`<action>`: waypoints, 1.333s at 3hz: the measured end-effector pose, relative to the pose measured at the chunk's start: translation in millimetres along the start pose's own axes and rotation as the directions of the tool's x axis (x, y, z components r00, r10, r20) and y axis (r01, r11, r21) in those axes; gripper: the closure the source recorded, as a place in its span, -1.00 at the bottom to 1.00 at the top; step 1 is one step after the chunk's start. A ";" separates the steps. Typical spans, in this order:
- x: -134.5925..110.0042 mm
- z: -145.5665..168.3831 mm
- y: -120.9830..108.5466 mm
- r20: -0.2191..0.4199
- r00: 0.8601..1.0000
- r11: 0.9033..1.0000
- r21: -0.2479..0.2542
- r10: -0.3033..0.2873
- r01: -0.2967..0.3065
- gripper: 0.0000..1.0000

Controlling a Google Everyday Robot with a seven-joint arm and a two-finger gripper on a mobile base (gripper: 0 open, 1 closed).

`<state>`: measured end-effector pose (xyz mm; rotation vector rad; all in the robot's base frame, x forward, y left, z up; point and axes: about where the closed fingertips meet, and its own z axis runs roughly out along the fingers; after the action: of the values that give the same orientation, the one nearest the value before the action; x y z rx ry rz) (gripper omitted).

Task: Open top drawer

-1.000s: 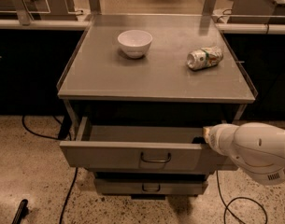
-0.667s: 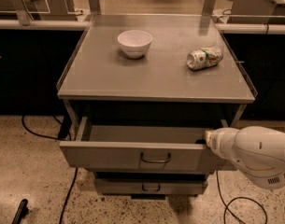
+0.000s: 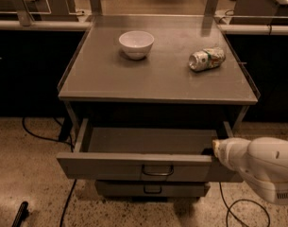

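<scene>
The top drawer (image 3: 110,167) is the wide grey metal one under the table top. It stands pulled out, showing its shallow grey inside, with a small dark loop handle (image 3: 157,171) at the centre of its flat front. My gripper (image 3: 214,151) is at the drawer's right end, at the top edge of the front panel, at the tip of the white arm (image 3: 259,169) that enters from the lower right. A narrower grey drawer (image 3: 150,189) with a like handle sits below, only slightly out.
A white bowl (image 3: 136,44) and a crushed can (image 3: 207,59) lying on its side rest on the grey table top (image 3: 153,79). Black cables (image 3: 44,136) run over the speckled floor left and right of the cabinet. Dark counters flank it.
The arm has drawn back slightly to the right. The drawer is pulled out a little further than before.
</scene>
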<state>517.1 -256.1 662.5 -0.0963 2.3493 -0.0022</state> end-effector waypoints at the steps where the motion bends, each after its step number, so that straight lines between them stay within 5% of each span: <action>1: 21.1 -17.9 -1.2 -0.003 1.000 1.000 0.003 0.025 -0.025 1.00; 3: 21.1 -37.9 4.0 0.046 0.998 0.999 -0.003 0.037 -0.037 1.00; 4: -7.9 -54.6 10.2 0.184 0.982 0.999 0.002 0.036 -0.037 1.00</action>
<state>483.2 -246.8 706.2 -0.0479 2.1653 0.0173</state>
